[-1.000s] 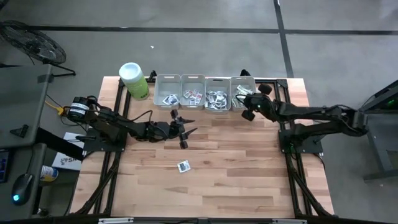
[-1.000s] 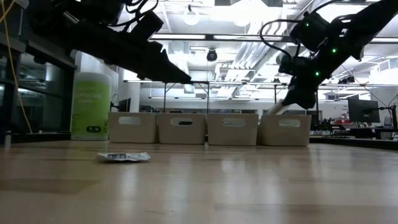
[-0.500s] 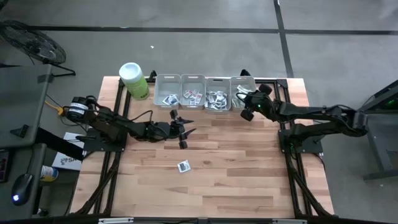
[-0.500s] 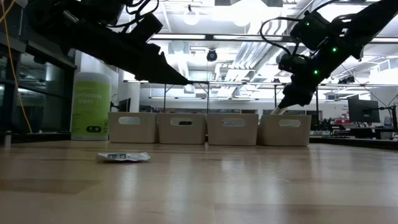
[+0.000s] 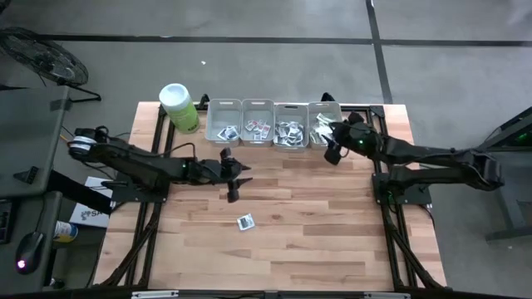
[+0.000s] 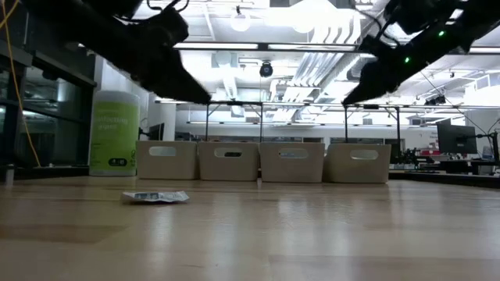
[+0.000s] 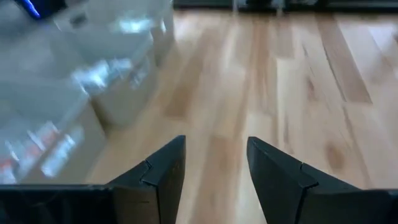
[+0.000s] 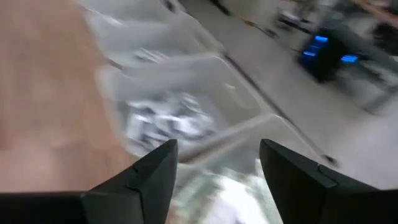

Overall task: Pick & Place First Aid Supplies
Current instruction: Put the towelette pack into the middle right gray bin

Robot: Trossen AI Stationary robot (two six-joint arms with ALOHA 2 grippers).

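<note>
High view shows one small squarish white paper packet with a dark print point(image 5: 244, 222) lying alone on the bare wooden table point(image 5: 332, 241), well in front of the row of four grey rectangular plastic bins point(image 5: 274, 124), which hold more packets. It looks light, thin, limp and flat against the wood, so pinching a raised or crumpled edge seems the likeliest hold. The left gripper point(image 5: 232, 191) hovers near it, jaws partly open and empty. The right gripper point(image 5: 331, 151) hangs by the rightmost bin, jaws spread, holding nothing.
</note>
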